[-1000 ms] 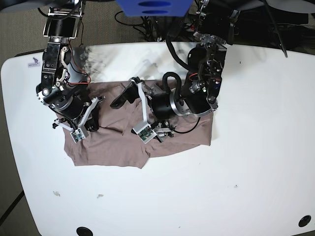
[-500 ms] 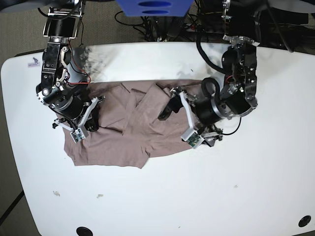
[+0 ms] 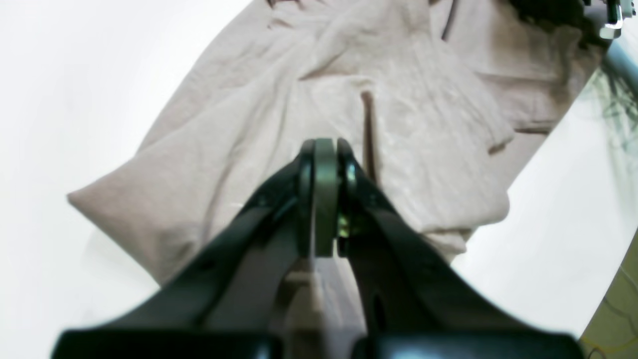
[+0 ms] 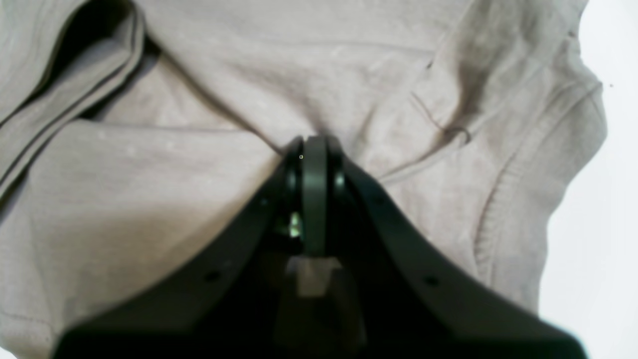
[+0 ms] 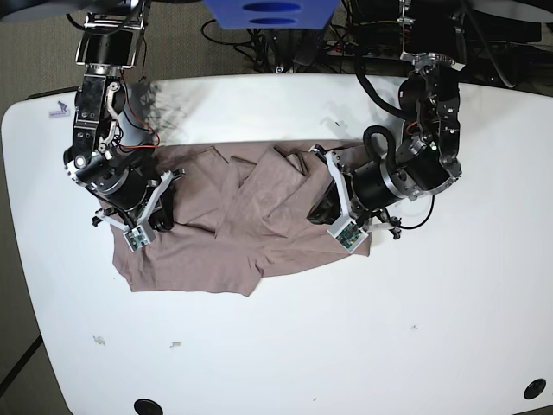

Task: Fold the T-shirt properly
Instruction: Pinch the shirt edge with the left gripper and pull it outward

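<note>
The mauve-brown T-shirt (image 5: 259,207) lies wrinkled and partly folded on the white table, with a flap laid over its middle. My right gripper (image 5: 164,220) rests on its left side. In the right wrist view that gripper (image 4: 314,144) is shut, its tip pressed into the T-shirt (image 4: 149,199), and creases run into the tip. My left gripper (image 5: 321,207) hovers over the shirt's right part. In the left wrist view it (image 3: 326,149) is shut above the T-shirt (image 3: 279,99), and no cloth shows between its jaws.
The white table (image 5: 389,346) stretches wide to the front and right of the shirt. Cables and a blue object (image 5: 268,13) sit behind the far edge. Small specks (image 5: 99,340) lie front left, and a dark hole (image 5: 149,405) is at the front edge.
My left arm has moved from the shirt's middle to its right part, and its jaws went from open to shut. The shirt's middle flap now lies uncovered. The right arm stayed put.
</note>
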